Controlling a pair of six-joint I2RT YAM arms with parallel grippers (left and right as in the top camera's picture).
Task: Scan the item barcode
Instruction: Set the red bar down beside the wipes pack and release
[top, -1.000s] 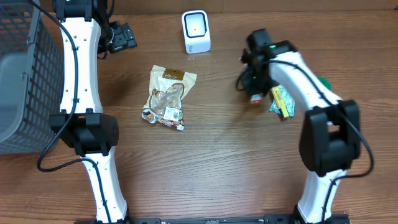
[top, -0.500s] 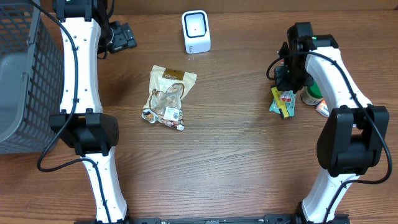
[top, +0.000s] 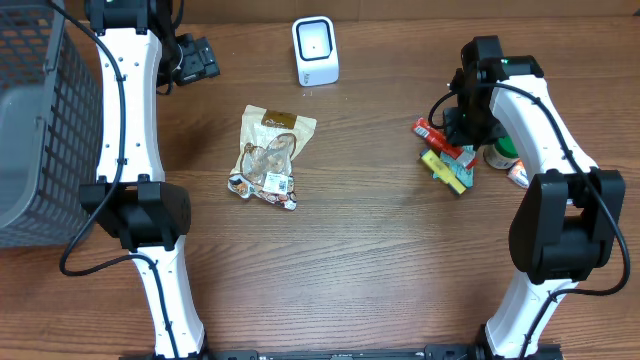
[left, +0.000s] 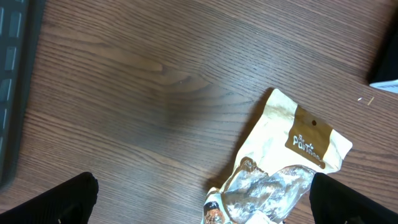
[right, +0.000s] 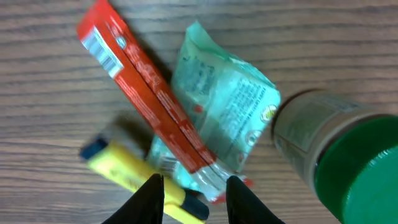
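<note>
A red box with a barcode on one end lies tilted across a teal packet, beside a yellow marker, at the right of the table. My right gripper hovers just over this pile, open, its jaws apart and gripping nothing. The white scanner stands at the back centre. A beige snack bag lies left of centre. My left gripper is wide open and empty at the back left, its fingers above the table.
A green-lidded jar stands right beside the pile, with a small orange-and-white item next to it. A grey mesh basket fills the left edge.
My right gripper swung right to the pile, then opened; the red box has dropped out and now lies on the teal packet, sticking out to the left. The left arm is still.
</note>
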